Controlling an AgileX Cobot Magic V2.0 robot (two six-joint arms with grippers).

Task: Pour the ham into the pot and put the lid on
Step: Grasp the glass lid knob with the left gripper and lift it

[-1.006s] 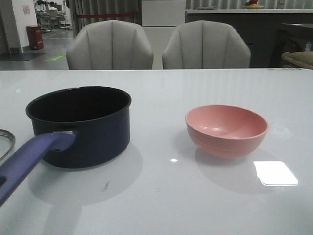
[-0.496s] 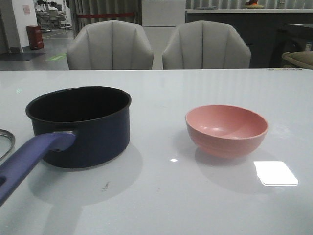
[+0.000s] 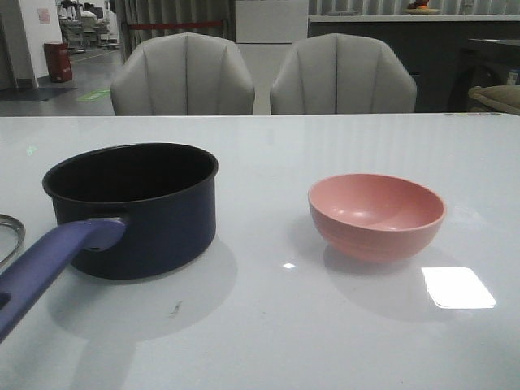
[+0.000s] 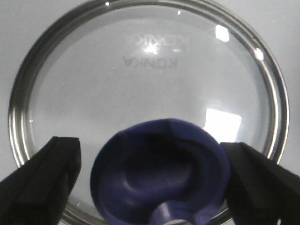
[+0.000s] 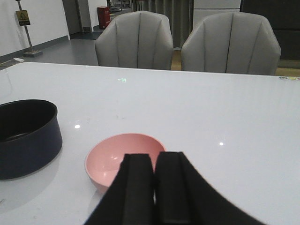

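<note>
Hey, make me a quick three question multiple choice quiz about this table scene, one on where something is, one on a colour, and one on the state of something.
1. Where does the lid lie?
A. on the pot
B. on the table, under the left end effector
C. in the bowl

2. What colour is the bowl?
A. pink
B. green
C. white

3. How does the right end effector stand?
A. wide open
B. shut on the bowl
C. shut, holding nothing

Answers:
1 B: the lid lies flat on the table, with the open left end effector around its knob, and the pot is uncovered.
2 A: the bowl is pink.
3 C: the right end effector has its fingers pressed together, on the near side of the bowl.
</note>
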